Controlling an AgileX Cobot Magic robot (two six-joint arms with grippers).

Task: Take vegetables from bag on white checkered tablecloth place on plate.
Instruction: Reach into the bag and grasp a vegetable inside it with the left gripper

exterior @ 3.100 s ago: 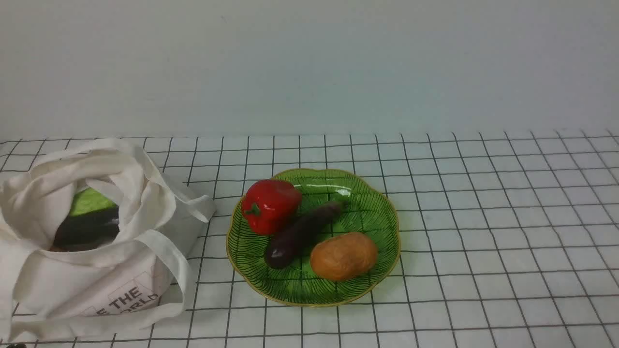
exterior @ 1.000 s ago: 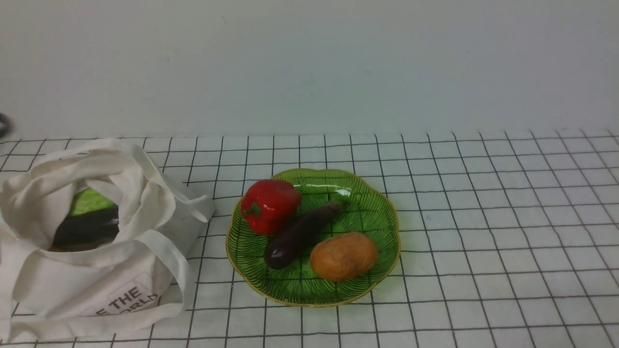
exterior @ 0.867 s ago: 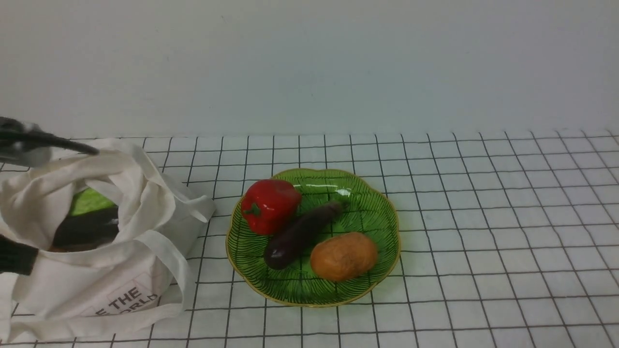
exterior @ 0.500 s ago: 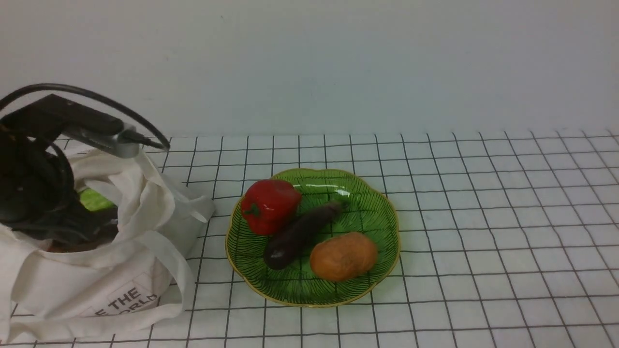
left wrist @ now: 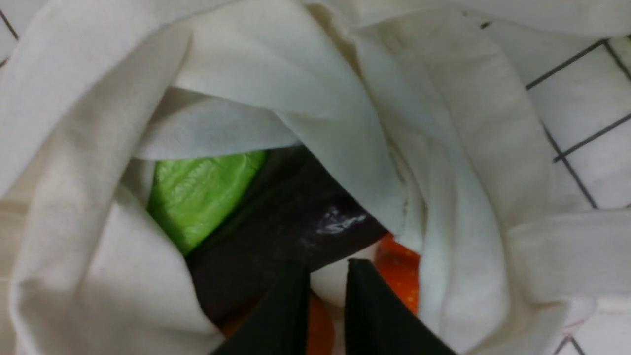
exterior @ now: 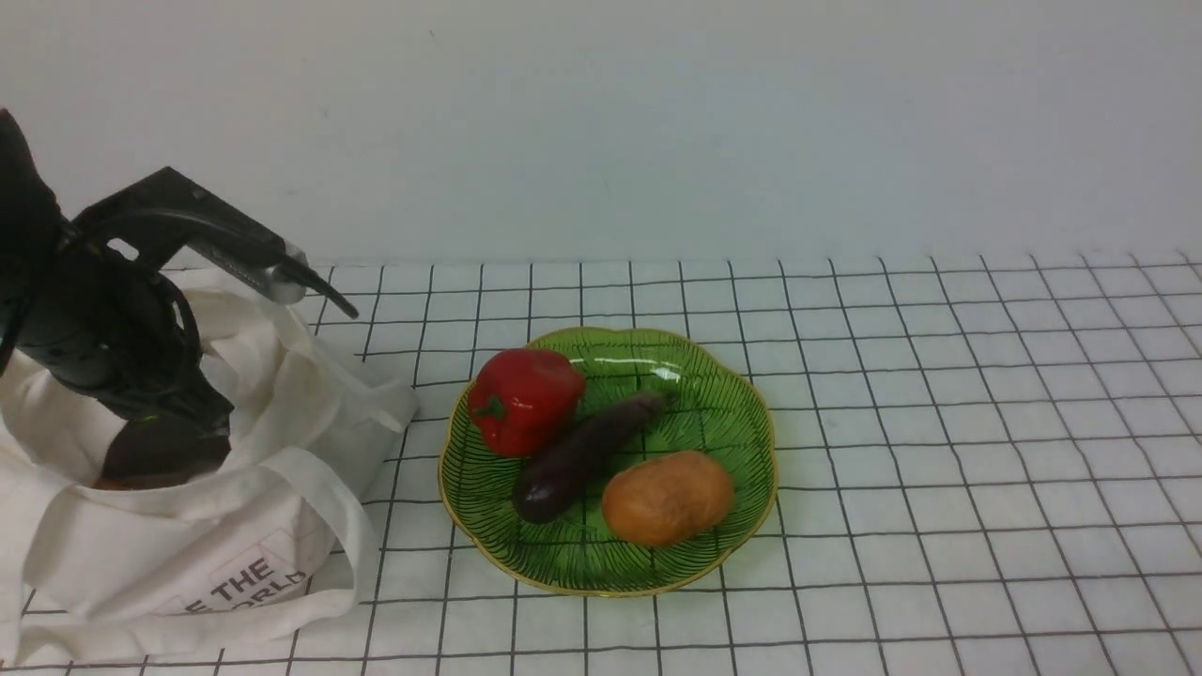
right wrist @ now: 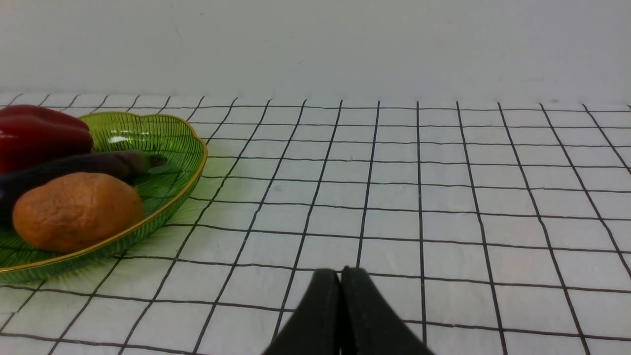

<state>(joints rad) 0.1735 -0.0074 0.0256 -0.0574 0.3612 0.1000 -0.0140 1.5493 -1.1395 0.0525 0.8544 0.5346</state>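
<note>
Where thin-gridded white tablecloth (exterior: 939, 422) spreads flat: floppy cream cloth bag (exterior: 188, 545) at left, glossy scalloped green plate (exterior: 723, 422) mid. Slim purple eggplant (exterior: 577, 460) lies on plate, long axis diagonal, stem far-right; left jaws slightly parted over bag mouth, right jaws closed, empty.

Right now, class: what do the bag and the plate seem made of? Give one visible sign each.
Bag: matte cream cloth, probably cotton canvas; it slumps in soft folds. Plate: glossy, translucent green, glass or plastic; bright highlights near its rim.
</note>
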